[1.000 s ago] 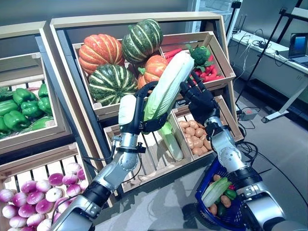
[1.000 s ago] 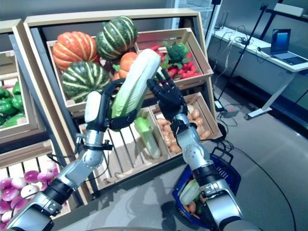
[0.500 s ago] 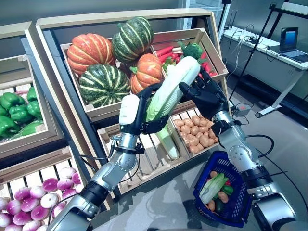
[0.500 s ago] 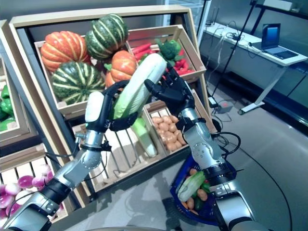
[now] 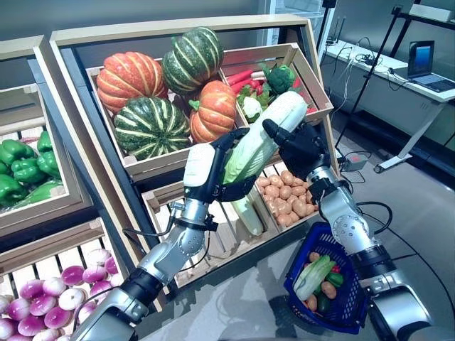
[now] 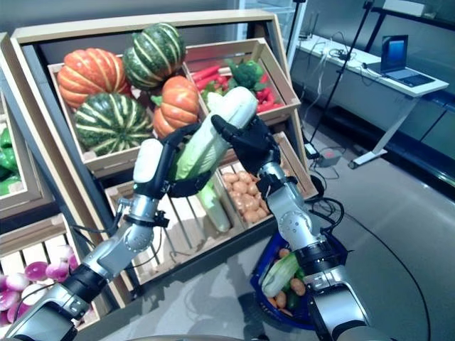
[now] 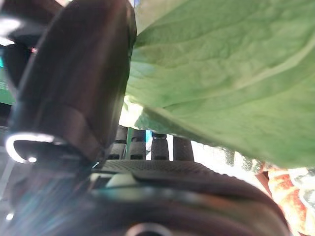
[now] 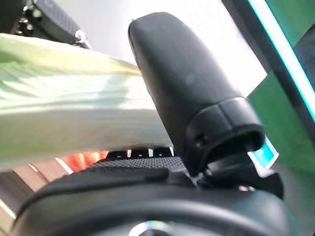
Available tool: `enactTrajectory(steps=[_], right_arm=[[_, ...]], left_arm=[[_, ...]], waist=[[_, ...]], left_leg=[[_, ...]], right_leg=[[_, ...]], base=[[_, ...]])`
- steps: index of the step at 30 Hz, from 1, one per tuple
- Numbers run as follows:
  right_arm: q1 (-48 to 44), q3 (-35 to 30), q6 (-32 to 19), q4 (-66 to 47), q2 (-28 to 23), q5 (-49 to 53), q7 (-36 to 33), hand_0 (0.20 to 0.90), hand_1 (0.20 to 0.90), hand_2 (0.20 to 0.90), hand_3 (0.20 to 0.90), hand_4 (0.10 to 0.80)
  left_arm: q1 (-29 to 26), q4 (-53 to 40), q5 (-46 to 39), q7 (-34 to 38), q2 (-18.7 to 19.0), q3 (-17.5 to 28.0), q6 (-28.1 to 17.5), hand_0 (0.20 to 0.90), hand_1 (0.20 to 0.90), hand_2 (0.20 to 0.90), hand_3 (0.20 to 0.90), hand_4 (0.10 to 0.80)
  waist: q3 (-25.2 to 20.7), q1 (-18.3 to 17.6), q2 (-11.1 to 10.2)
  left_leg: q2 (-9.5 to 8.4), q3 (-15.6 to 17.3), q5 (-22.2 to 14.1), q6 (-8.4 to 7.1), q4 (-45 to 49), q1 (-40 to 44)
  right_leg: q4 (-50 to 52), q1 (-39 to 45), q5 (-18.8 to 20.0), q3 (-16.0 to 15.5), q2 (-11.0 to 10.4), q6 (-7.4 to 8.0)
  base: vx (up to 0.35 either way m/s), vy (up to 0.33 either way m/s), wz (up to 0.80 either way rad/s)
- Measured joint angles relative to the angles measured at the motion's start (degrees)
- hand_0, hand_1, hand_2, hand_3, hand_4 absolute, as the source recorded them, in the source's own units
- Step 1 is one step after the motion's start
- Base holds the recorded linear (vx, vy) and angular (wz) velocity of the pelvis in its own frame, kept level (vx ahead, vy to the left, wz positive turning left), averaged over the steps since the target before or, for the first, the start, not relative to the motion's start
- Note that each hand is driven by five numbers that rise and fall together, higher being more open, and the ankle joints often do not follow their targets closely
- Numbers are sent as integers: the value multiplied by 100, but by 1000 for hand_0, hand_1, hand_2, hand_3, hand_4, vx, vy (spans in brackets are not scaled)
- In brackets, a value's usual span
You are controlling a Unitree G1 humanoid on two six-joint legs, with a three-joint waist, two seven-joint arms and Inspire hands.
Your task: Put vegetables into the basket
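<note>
Cabbage (image 5: 261,137) up in the air by the crates, gripped low by left hand (image 5: 213,174), top end beside open right hand (image 5: 301,147). Basket (image 5: 355,312) down below, partly cut off. Four pumpkins (image 5: 151,125). Second cabbage (image 5: 247,212) half hidden behind.

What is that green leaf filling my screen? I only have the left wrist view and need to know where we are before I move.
Observer: It is a napa cabbage, held up in front of the crates; the left hand is curled round its lower, leafy end.
Operator: Is the right hand free?
Observer: Yes, the right hand is open beside the white upper end.
Operator: Where is the basket?
Observer: The blue basket hangs low by the right arm, already holding vegetables.
</note>
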Motion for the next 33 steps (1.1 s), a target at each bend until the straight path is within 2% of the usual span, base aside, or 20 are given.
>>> enactTrajectory(steps=[2,3,4,25,26,27,28,33], right_arm=[[2,22,24,116,16,169,0,900,900,900,900,800],[2,25,23,146,29,301,6,578,578,578,578,585],[2,25,23,166,33,371,10,300,300,300,300,400],[2,70,-136,266,-23,534,158,300,300,300,300,400],[2,70,-137,266,-24,534,158,300,300,300,300,400],[3,69,-137,266,-24,531,158,300,300,300,300,400],[3,69,-137,266,-24,530,158,300,300,300,300,400],[9,47,-137,267,-75,464,158,300,300,300,300,400]], left_arm=[[-2,1,-2,-41,26,-73,1,300,300,300,300,400],[-4,1,-2,-48,35,-73,0,300,300,300,300,400],[-11,1,-2,-64,41,-73,0,300,300,300,300,400],[-16,-1,-157,-61,61,-170,-231,300,300,300,300,400],[-16,0,-157,-62,62,-170,-231,446,446,446,446,497],[-16,0,-157,-65,62,-170,-230,749,749,749,749,700],[-16,0,-158,-67,62,-170,-230,900,900,900,900,800],[-14,4,-257,-263,77,-220,-234,900,900,900,900,800]], waist=[[-14,18,-2],[-21,27,-5],[-27,26,-8],[-110,62,-51],[-110,63,-51],[-110,61,-51],[-110,61,-51],[-111,73,-49]], left_leg=[[0,-3,0,0,0,-3],[0,-2,0,0,0,-2],[0,-2,0,0,0,-2],[0,-3,1,1,0,-3],[0,-2,1,1,0,-3],[0,-1,1,1,0,-3],[0,-1,1,1,0,-4],[-1,1,1,1,0,-5]], right_leg=[[0,-1,0,-1,0,0],[0,0,0,-1,0,0],[0,0,0,-1,0,0],[0,-3,1,4,0,1],[0,-4,1,5,0,1],[0,-6,1,6,0,1],[0,-6,1,7,0,1],[0,-7,1,8,0,1]], base=[[16,6,0],[0,0,0],[0,0,0],[0,0,0],[0,0,0],[0,0,0],[0,0,0],[0,0,0]])
